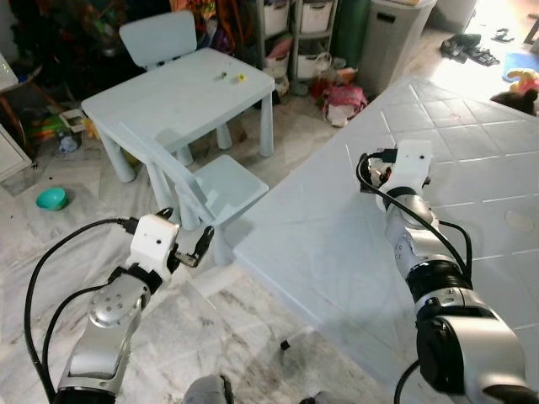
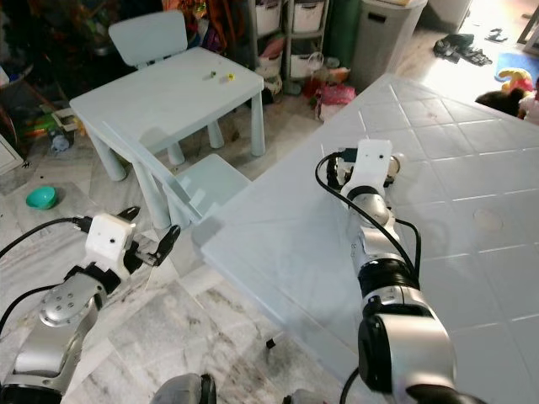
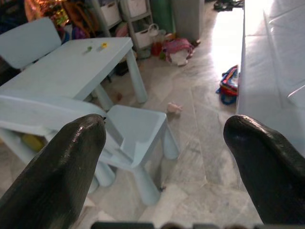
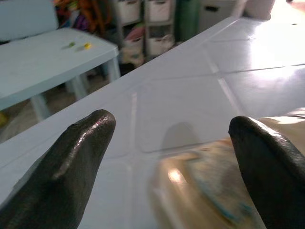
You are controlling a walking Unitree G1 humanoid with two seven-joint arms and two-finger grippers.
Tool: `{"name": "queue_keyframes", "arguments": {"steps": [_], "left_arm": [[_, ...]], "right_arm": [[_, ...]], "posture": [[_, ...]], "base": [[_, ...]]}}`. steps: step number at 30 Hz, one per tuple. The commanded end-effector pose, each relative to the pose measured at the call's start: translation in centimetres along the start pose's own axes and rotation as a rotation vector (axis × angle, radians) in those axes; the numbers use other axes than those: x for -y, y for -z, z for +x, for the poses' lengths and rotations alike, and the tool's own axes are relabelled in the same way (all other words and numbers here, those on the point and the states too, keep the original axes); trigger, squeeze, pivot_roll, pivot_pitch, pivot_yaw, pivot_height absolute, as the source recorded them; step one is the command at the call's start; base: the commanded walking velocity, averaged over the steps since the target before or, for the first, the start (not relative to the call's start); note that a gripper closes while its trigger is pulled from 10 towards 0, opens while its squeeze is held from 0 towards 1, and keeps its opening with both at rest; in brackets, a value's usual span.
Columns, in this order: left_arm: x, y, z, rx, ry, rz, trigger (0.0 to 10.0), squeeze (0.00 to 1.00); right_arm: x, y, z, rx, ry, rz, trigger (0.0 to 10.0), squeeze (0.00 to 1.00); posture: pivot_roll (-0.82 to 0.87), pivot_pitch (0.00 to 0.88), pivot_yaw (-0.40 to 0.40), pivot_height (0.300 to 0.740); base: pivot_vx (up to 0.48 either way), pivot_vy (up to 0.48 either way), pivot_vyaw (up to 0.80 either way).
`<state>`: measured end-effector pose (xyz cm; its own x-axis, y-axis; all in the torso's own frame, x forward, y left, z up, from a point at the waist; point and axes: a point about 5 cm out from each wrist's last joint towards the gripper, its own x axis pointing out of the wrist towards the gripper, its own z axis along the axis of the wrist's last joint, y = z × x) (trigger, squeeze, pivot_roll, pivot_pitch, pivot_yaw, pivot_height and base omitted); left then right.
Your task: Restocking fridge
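1. Bins (image 1: 316, 15) on shelves in the far background; contents unreadable.
2. Teal bowl (image 1: 51, 199) on floor at left; contents not visible.
3. Right gripper (image 4: 171, 157) over big tiled table (image 1: 472, 160), fingers spread; blurred tan round item (image 4: 209, 191) on the table just beyond and between the fingertips, not touching.
4. Left gripper (image 1: 199, 249) low beside small chair (image 1: 221, 189), fingers spread, holding nothing.

a home playroom: child's table (image 1: 181, 93), small chairs (image 1: 210, 189), scattered toys (image 1: 341, 97).
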<state>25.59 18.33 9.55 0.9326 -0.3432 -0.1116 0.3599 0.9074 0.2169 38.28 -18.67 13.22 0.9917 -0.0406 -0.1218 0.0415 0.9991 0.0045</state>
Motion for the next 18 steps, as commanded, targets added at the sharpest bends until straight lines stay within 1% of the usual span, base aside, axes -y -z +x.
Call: {"name": "queue_keyframes", "arguments": {"steps": [1,4,7,9,12,13,14,15,17,18], "left_arm": [[-0.2,-0.1,-0.3,-0.008,0.003,0.006,10.0,0.00],[0.0,-0.1,-0.3,-0.012,0.013,0.011,10.0,0.00],[-0.1,-0.2,-0.1,-0.013,0.012,0.009,10.0,0.00],[0.0,-0.3,0.2,-0.009,0.011,0.006,10.0,0.00],[0.1,-0.4,0.3,-0.008,0.011,0.004,10.0,0.00],[0.2,-0.5,0.5,-0.002,0.013,0.002,10.0,0.00],[0.2,-0.5,0.5,-0.002,0.013,0.002,10.0,0.00],[0.2,-0.6,0.6,0.003,0.014,0.001,10.0,0.00],[0.2,-0.6,0.8,0.004,0.013,-0.001,10.0,0.00],[0.2,-0.6,0.8,0.004,0.013,-0.001,10.0,0.00]], "right_arm": [[-0.4,0.4,0.1,-0.036,-0.041,0.018,10.0,0.00],[-0.6,1.3,0.0,-0.089,-0.052,0.023,10.0,0.00],[-1.1,2.5,-0.4,-0.135,-0.055,0.038,10.0,0.00],[-1.8,3.6,-0.9,-0.173,-0.064,0.067,10.0,0.00],[-2.2,4.3,-1.3,-0.188,-0.074,0.084,10.0,0.00],[-2.5,4.9,-1.8,-0.208,-0.074,0.100,10.0,0.00],[-2.5,4.9,-1.8,-0.208,-0.074,0.100,10.0,0.00],[-3.0,5.4,-2.3,-0.224,-0.082,0.117,10.0,0.00],[-3.6,5.5,-3.0,-0.230,-0.099,0.141,10.0,0.00],[-3.6,5.5,-3.0,-0.230,-0.099,0.141,10.0,0.00]], "posture": [[0.15,0.115,0.035,0.740],[0.15,0.107,0.032,0.740],[0.15,0.099,0.026,0.740],[0.14,0.092,0.021,0.740],[0.13,0.084,0.018,0.740],[0.13,0.081,0.016,0.740],[0.13,0.081,0.016,0.740],[0.13,0.076,0.013,0.740],[0.12,0.068,0.010,0.740],[0.12,0.068,0.010,0.740]], "base": [[0.000,0.000,0.00],[0.000,0.000,0.00],[0.000,0.000,0.00],[0.000,0.000,0.00],[0.000,0.000,0.00],[0.000,0.000,0.00],[0.000,0.000,0.00],[0.000,0.000,0.00],[0.000,0.000,0.00],[0.000,0.000,0.00]]}}
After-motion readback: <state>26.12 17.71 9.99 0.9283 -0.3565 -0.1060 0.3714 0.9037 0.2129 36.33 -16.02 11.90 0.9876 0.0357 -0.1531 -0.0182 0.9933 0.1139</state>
